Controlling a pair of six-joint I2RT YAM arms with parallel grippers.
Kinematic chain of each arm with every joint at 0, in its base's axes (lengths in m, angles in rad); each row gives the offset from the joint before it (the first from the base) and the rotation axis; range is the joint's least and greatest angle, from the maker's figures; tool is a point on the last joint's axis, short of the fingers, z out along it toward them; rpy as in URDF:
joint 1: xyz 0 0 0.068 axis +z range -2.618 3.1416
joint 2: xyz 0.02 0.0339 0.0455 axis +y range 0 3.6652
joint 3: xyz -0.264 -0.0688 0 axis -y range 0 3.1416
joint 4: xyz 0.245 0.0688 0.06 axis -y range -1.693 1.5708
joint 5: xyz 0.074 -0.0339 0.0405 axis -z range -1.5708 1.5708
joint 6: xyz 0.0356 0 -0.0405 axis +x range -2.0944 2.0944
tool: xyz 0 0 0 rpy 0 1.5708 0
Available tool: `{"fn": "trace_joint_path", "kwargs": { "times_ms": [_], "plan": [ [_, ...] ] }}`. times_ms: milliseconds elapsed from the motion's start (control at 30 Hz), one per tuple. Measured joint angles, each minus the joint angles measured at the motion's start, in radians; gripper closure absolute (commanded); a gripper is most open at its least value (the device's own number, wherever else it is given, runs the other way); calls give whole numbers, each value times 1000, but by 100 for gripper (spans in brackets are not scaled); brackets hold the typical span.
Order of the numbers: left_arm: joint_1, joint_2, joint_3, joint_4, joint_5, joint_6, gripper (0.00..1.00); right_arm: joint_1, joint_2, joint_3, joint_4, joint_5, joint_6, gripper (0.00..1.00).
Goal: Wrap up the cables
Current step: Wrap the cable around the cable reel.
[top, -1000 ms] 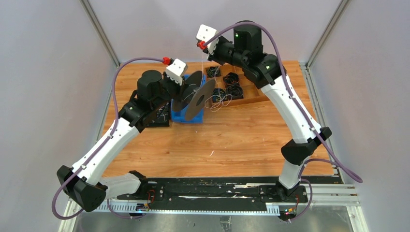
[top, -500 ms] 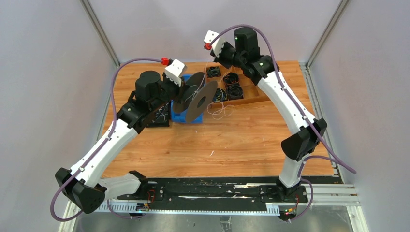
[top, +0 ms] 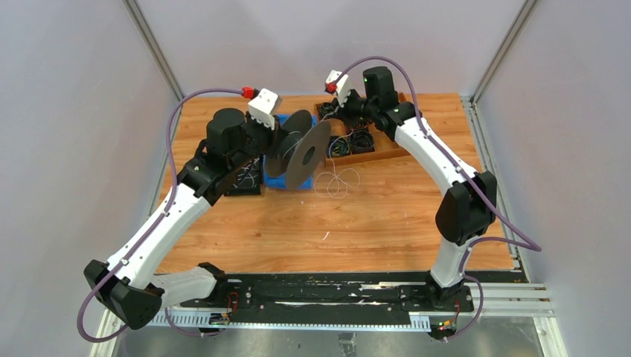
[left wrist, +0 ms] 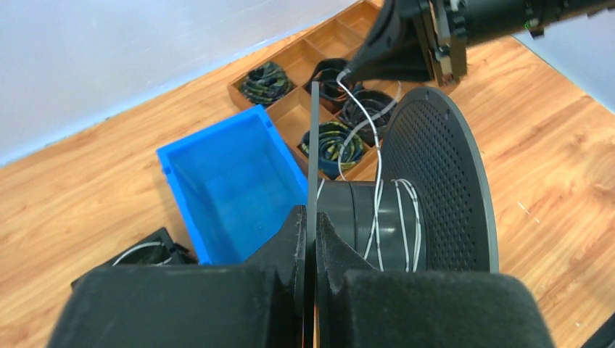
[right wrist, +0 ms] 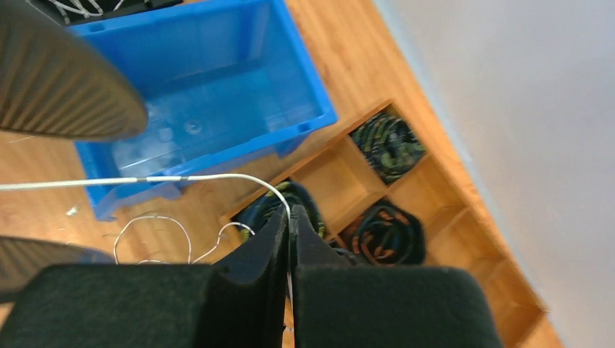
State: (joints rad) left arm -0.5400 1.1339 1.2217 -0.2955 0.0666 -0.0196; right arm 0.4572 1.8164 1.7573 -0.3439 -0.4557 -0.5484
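A black spool with two round perforated flanges is held on edge above the blue bin. My left gripper is shut on the rim of its near flange; it also shows in the top view. The thin whitish cable makes a few turns round the hub and runs up to my right gripper. My right gripper is shut on the cable, behind the spool over the wooden tray. Loose cable loops lie on the table right of the bin.
A blue bin stands under the spool, seen empty in the left wrist view. A wooden compartment tray holds several black cable coils. A black tray with some wire sits left of the bin.
My right gripper has come down and to the right, from high above the spool to just behind it. The loose loops have slid forward on the table. The left arm and spool have barely moved.
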Motion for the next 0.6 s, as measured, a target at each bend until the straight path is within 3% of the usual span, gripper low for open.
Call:
{"fn": "trace_joint_path", "kwargs": {
  "times_ms": [600],
  "plan": [
    [1, 0, 39, -74, -150, -135, 100, -4, 0, -340, 318, -198, 352, 99]
  ]
}}
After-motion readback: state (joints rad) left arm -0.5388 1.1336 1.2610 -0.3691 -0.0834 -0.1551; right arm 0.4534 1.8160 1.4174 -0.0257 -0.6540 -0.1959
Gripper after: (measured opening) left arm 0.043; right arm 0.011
